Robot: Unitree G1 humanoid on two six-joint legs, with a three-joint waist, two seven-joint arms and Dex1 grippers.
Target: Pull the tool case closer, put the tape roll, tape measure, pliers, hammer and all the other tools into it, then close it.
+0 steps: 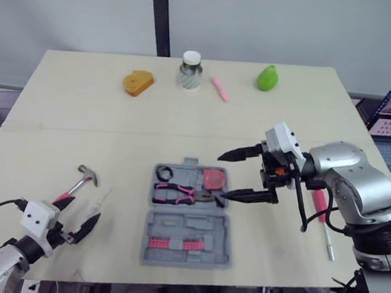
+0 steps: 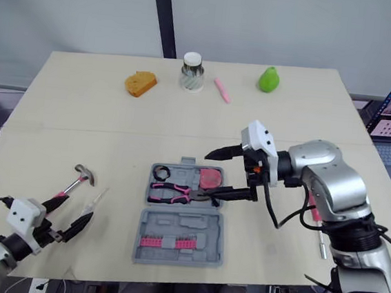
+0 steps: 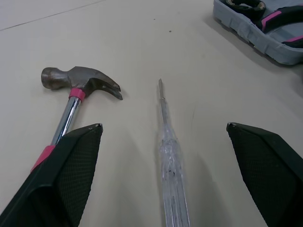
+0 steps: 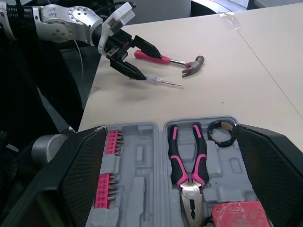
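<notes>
1. Head views: the tool case (image 1: pixel 188 218) lies open at table centre, near the front edge. The pliers (image 1: pixel 177 194), tape roll (image 1: pixel 164 172) and red tape measure (image 1: pixel 213 179) sit in its far half. A row of pink bits (image 1: pixel 171 243) sits in the near half. The right gripper (image 1: pixel 222 175) hangs over the case's right edge by the tape measure, jaws wide apart, holding nothing. The hammer (image 1: pixel 80 180) and a clear screwdriver (image 1: pixel 96 206) lie on the table left of the case. The left gripper (image 1: pixel 78 215) is just above them, spread, empty. A pink-handled screwdriver (image 1: pixel 322 207) lies right of the case, partly behind the right arm.
2. Left wrist view: the fingers (image 3: pixel 66 179) are well apart. The clear screwdriver lies between them and the hammer shaft runs under one finger; I can't tell if that finger touches it. A corner of the case is beyond.
3. Right wrist view: spread fingers (image 4: pixel 80 179) frame the open case. Across the table, the left gripper is over the clear screwdriver.
</notes>
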